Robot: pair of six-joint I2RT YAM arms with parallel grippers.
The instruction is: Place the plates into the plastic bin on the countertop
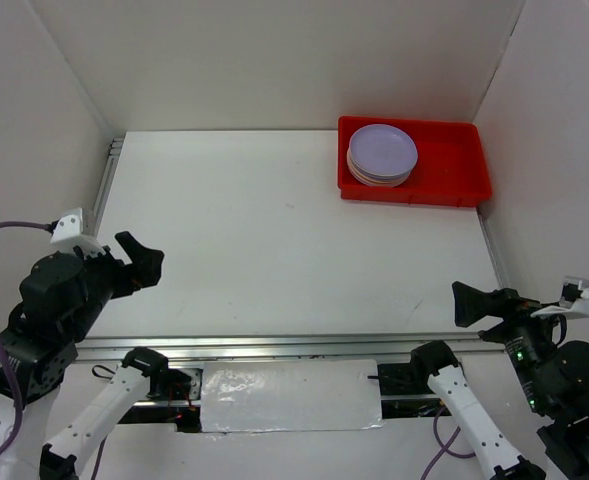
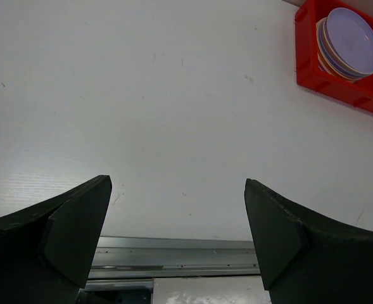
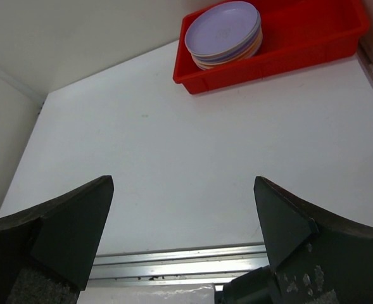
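Top external view: the plates (image 1: 381,153) sit in one stack, purple on top, in the 9 o'clock half of the red plastic bin (image 1: 452,170), at the countertop's (image 1: 274,240) 1 o'clock corner. No plate shows outside it, so the task looks finished. Left gripper (image 1: 142,262) and right gripper (image 1: 459,305) hang at 9 and 4 o'clock, jaws spread wide, empty. Best now: park both arms well clear of the bin.

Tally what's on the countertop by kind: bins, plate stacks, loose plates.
plastic bin, red: 1
stack of plates inside it, purple on top: 1 (edges too close to count the plates)
loose plates on the countertop: 0 in view
Total: 2
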